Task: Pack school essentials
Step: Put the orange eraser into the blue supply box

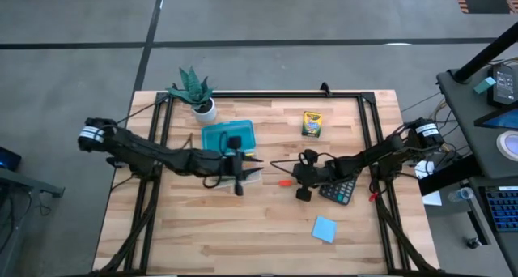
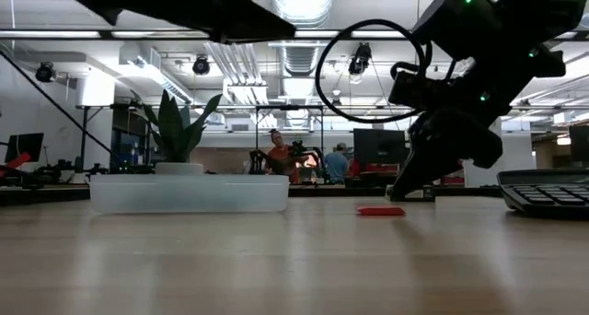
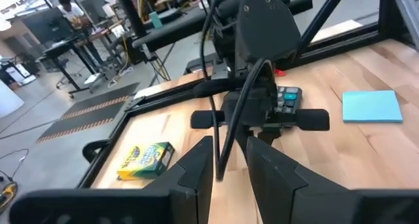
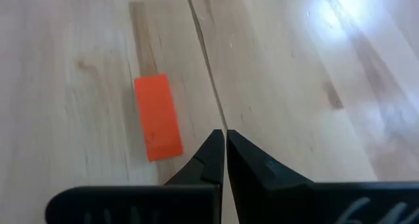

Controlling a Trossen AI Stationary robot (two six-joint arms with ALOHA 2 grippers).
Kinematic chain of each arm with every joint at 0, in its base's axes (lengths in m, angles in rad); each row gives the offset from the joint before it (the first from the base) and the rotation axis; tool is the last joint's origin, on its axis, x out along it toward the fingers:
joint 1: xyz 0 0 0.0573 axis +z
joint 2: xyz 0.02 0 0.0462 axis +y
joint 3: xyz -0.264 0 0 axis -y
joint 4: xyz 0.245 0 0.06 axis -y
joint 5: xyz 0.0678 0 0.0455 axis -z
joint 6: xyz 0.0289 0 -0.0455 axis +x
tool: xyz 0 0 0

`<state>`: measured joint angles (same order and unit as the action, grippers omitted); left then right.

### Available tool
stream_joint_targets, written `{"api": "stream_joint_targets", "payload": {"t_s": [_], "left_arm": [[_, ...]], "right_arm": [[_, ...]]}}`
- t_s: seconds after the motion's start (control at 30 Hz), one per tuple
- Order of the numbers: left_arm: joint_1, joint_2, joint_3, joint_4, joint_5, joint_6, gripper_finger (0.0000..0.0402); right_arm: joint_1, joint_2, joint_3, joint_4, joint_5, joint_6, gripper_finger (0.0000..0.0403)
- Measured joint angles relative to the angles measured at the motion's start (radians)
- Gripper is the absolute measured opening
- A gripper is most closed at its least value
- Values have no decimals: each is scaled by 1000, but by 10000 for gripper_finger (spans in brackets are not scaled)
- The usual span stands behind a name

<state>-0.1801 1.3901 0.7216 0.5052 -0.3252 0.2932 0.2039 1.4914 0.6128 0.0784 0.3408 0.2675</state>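
Teal box (image 1: pixel 218 134) holds black item, unidentifiable.

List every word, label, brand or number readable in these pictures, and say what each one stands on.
No text can be read with certainty.
Crayon box: printed yellow-and-green front, lettering too blurred to read.
Calculator: keys visible, markings too small to read.
Blue sticky pad: blank.
Red piece: no marking visible.
Screens beyond the table in the low view: nothing readable.

Red piece (image 4: pixel 158 117), blue sticky pad (image 1: pixel 324 228), yellow-green crayon box (image 1: pixel 312 123).
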Motion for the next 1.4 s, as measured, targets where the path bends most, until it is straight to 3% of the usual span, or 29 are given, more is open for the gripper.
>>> {"api": "stream_joint_targets", "payload": {"t_s": [0.2, 0.57, 0.83, 1.17, 1.4], "left_arm": [[-21, 79, 96, -62, 1, -10, 77], [-82, 70, 92, -71, 1, -85, 77], [-85, 69, 92, -70, 0, -79, 77], [-89, 76, 90, -73, 1, -115, 77], [-108, 142, 97, -73, 33, -196, 77]], "right_arm": [[0, 0, -1, 23, -8, -44, 8], [0, 6, -54, 202, -8, -99, 8], [1, 149, -62, 358, -6, -122, 8], [58, 166, -6, 376, -224, -130, 8], [138, 86, 22, 284, -96, -138, 9]]}}
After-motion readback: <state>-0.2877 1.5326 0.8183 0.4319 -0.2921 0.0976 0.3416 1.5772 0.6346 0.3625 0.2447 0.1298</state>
